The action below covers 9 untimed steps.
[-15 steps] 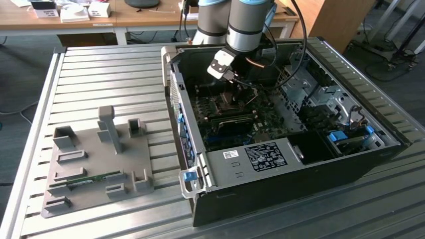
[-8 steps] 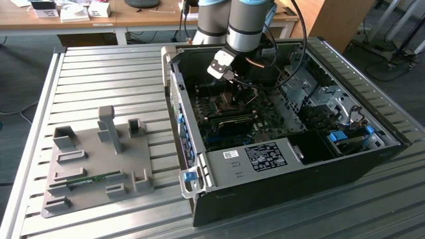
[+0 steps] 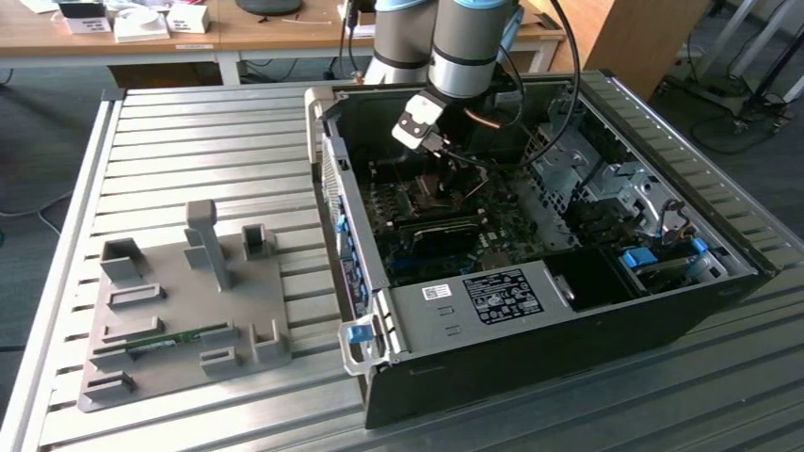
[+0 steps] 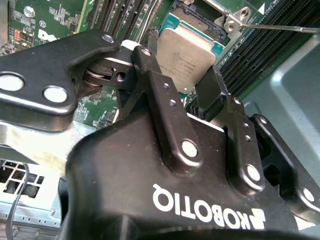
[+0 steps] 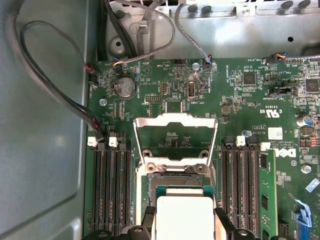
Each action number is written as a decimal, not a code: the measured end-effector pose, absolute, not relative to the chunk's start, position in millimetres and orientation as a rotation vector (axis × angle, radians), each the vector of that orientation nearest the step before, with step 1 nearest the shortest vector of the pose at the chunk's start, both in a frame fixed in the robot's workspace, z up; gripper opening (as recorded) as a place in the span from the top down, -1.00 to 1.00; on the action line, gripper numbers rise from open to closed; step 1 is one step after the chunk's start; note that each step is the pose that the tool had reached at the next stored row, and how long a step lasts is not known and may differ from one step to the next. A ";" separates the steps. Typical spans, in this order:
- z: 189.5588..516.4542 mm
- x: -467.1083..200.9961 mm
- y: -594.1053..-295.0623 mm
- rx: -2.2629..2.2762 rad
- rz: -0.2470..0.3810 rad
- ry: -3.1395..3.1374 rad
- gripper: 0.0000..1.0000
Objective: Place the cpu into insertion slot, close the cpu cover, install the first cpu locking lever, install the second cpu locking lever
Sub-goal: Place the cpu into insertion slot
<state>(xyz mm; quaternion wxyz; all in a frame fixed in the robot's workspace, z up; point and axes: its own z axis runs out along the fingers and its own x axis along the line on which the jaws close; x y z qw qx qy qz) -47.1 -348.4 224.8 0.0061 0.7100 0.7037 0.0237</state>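
Note:
The cpu (image 5: 182, 220) is a pale silver square chip held between my gripper's (image 5: 186, 226) two black fingers (image 5: 223, 222), which press on its opposite edges. It hovers partly over the insertion slot (image 5: 176, 183), a dark socket with a silver rim on the green board. In the second wrist view the cpu (image 4: 186, 52) sits between the fingertips (image 4: 148, 67) of the gripper (image 4: 177, 67). The cpu cover (image 5: 175, 121) stands swung open beyond the socket. A thin locking lever (image 4: 282, 28) is raised beside the socket. In the exterior view the gripper (image 3: 442, 188) reaches down into the open computer case (image 3: 703, 226).
Long black memory slots (image 5: 112, 185) flank the socket, with one green memory stick (image 5: 265, 195) seated. Cables (image 5: 50, 75) loop beside the board along the case wall. A grey fixture tray (image 3: 188, 311) lies on the ribbed metal table at the exterior view's left.

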 end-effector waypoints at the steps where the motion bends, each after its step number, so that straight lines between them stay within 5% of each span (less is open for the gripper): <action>1: 224.9 -47.1 -348.4 2.222 0.074 2.202 -0.08; 9: 224.3 -47.1 -348.4 2.223 0.072 2.203 -0.08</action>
